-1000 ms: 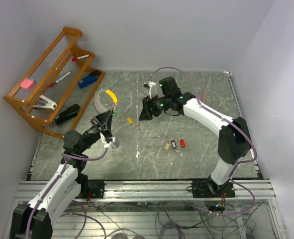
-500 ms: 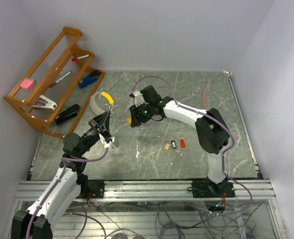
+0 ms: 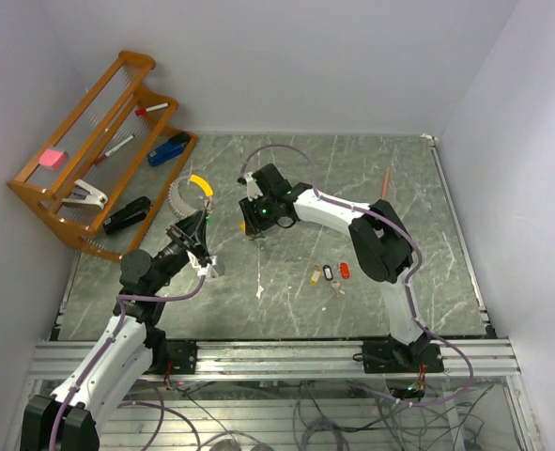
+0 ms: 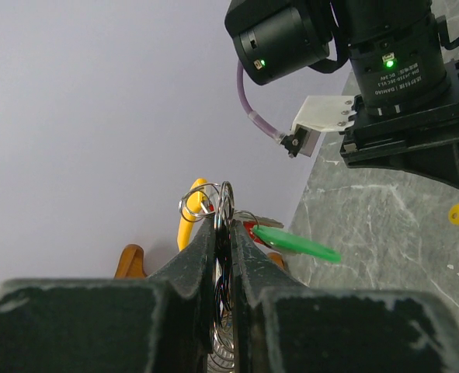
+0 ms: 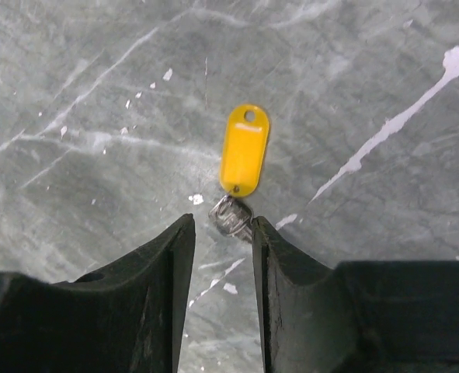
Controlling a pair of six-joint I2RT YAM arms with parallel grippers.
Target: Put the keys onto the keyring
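My left gripper is raised at the left and shut on the keyring. The ring's orange-yellow band and silvery coil curve up behind it. A green-tagged key hangs from the ring beside the fingers. My right gripper is low over the table, open, with its jaws on either side of the small metal key of a yellow tag. The right finger touches or nearly touches that key. Yellow, black-and-white and red tagged keys lie together at mid-table.
A wooden rack stands at the back left, holding staplers, markers and a pink block. A red pen lies at the back right. My right arm's wrist fills the upper right of the left wrist view.
My right arm has swung left and down, from mid-table to directly over the yellow-tagged key. My left gripper keeps the keyring and has barely moved.
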